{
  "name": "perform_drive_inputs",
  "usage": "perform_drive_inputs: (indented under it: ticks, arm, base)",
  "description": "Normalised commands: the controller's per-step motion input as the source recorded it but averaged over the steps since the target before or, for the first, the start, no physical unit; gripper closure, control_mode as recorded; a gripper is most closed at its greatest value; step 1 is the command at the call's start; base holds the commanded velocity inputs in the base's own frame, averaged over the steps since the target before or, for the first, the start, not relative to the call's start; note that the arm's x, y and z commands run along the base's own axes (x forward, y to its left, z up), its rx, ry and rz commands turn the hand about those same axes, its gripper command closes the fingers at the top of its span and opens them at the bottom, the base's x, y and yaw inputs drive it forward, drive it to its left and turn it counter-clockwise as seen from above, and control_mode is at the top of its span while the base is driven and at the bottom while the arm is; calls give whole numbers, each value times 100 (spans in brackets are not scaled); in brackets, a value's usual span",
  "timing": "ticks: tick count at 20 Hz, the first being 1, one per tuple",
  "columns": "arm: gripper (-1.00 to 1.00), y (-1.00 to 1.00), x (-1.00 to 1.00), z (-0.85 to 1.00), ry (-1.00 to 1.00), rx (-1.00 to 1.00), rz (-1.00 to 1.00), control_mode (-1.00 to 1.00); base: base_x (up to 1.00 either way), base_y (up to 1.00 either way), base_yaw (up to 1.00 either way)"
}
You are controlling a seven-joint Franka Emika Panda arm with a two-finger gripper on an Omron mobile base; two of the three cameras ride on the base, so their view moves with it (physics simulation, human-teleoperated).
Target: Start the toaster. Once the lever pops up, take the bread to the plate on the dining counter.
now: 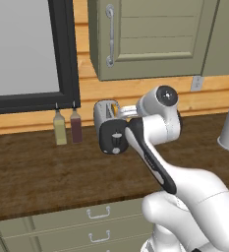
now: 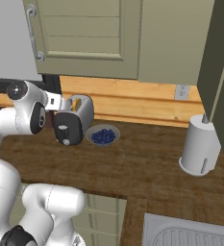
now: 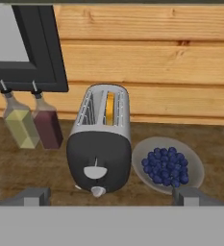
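At centre of the hand view, the toaster (image 3: pixel 101 139) stands between two bottles (image 3: pixel 32 126) and a bowl of blueberries (image 3: pixel 167 165), so the wide-open, empty gripper (image 3: pixel 108 198) should probably press its whitish lever (image 3: pixel 95 172) straight down.

Sitting on the worktop (image 3: pixel 27 168): toaster (image 3: pixel 101 144), bottles (image 3: pixel 34 125) at its nine o'clock, bowl of blueberries (image 3: pixel 167 166) touching at its three o'clock.
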Motion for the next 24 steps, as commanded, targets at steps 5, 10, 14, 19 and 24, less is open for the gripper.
perform_drive_inputs:
  ticks: [5,10,14,19,24]
  arm:
    - [-100,-3,5,0,0,0,2,-100]
    - [-100,0,1,-2,0,0,0,-100]
    - [-100,0,0,-7,0,0,0,-100]
    - [-100,0,0,-5,0,0,0,-100]
    - [-100,0,0,0,0,0,0,-100]
  base:
    - [0,0,0]
    - [0,0,0]
    - [0,0,0]
    - [0,0,0]
    - [0,0,0]
